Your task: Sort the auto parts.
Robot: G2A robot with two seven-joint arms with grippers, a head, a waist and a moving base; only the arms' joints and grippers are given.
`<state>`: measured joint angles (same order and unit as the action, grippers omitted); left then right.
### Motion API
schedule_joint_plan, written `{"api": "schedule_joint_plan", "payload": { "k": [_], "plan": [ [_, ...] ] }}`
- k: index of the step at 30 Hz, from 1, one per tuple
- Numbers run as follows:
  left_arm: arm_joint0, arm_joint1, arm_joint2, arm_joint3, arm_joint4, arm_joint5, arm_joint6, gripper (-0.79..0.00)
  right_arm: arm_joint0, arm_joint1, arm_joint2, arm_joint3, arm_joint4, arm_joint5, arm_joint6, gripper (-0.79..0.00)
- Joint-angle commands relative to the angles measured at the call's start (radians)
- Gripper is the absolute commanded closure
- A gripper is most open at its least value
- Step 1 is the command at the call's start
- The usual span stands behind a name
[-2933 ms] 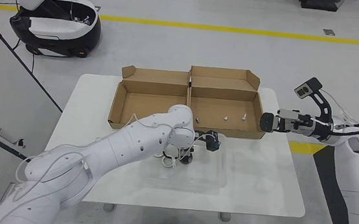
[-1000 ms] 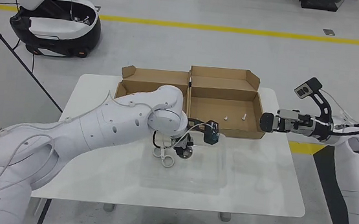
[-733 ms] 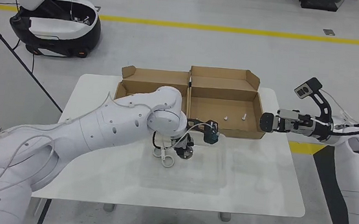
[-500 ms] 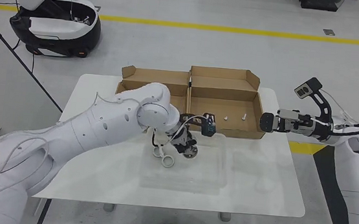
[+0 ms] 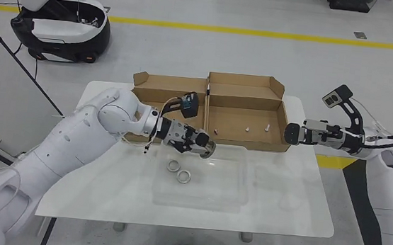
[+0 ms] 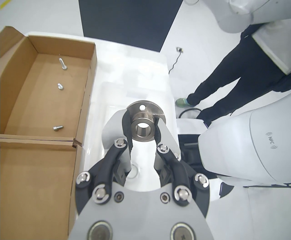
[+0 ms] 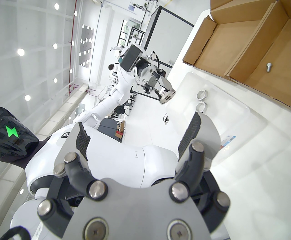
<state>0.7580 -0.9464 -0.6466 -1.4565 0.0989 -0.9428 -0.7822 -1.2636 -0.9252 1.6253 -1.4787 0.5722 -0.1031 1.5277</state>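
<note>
Centre-left in the top view, a two-compartment cardboard box (image 5: 172,84) sits on the white worktop (image 5: 295,203). At centre frame the left jaws pinch a metal hub (image 5: 206,148) by its neck, flange facing away from the wrist, held in the air just below the box's front wall. Lower still, two metal rings (image 5: 185,176) lie side by side in a clear tray (image 5: 232,197). Three bolts (image 5: 248,128) lie apart in the box's right compartment. Farther right, the right jaws are spread, holding nothing, just beside the box's right end.
</note>
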Motion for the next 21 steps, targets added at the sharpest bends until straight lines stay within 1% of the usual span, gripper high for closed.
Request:
{"api": "schedule_joint_plan", "payload": {
  "k": [1,3,8,11,12,15,19,21],
  "plan": [
    [0.031,0.016,-0.038,-0.006,-0.032,-0.041,0.03,0.0,0.0,0.0,0.0,0.0,0.0,0.0,0.0,-0.785],
    [0.058,0.029,-0.072,-0.013,-0.073,-0.069,0.059,0.0,0.0,0.0,0.0,0.0,0.0,0.0,0.0,-0.785],
    [0.115,0.054,-0.148,-0.069,-0.187,-0.069,0.116,0.0,0.0,0.0,0.0,0.0,0.0,0.0,0.0,-0.785],
    [0.151,0.063,-0.189,-0.107,-0.263,-0.069,0.134,0.0,0.0,0.0,0.0,0.0,0.0,0.0,0.0,-0.785],
    [0.163,0.064,-0.206,-0.127,-0.305,-0.069,0.151,0.0,0.0,0.0,0.0,0.0,0.0,0.0,0.0,-0.785],
    [0.196,0.065,-0.252,-0.169,-0.381,-0.069,0.138,0.0,0.0,0.0,0.0,0.0,0.0,0.0,0.0,-0.785],
    [0.244,0.055,-0.319,-0.223,-0.485,-0.069,0.084,0.0,0.0,0.0,0.0,0.0,0.0,0.0,0.0,-0.785],
    [0.267,0.044,-0.354,-0.252,-0.548,-0.069,0.046,0.0,0.0,0.0,0.0,0.0,0.0,0.0,0.0,-0.785]
  ]
}}
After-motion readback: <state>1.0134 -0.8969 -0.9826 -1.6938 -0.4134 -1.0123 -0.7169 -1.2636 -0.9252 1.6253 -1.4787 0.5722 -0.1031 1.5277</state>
